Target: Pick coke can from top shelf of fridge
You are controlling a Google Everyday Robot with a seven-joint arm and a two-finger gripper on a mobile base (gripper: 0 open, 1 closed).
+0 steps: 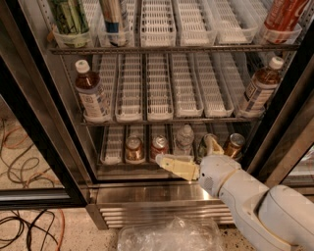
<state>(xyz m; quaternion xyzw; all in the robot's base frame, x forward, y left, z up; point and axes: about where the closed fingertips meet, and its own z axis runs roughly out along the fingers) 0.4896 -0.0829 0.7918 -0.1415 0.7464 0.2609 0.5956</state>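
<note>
The coke can [283, 14] stands at the far right end of the top shelf [171, 49] of the fridge [162, 198], in the last white tray [277, 35] by the right door frame. Its long axis is upright, and only its lower body shows below the picture's top edge. The gripper [185, 149] is at the front edge of the bottom shelf [147, 171], near the middle, just before the small cans [134, 148] there. It is spread wide and holds nothing, with one finger reaching left and the other pointing up. The can therefore lies well apart from it, up and to the right, two shelves higher, with the middle shelf [162, 120] and a brown tea bottle [260, 87] between. The single arm would likely need to rise and swing right, then come in level at the can's side.
</note>
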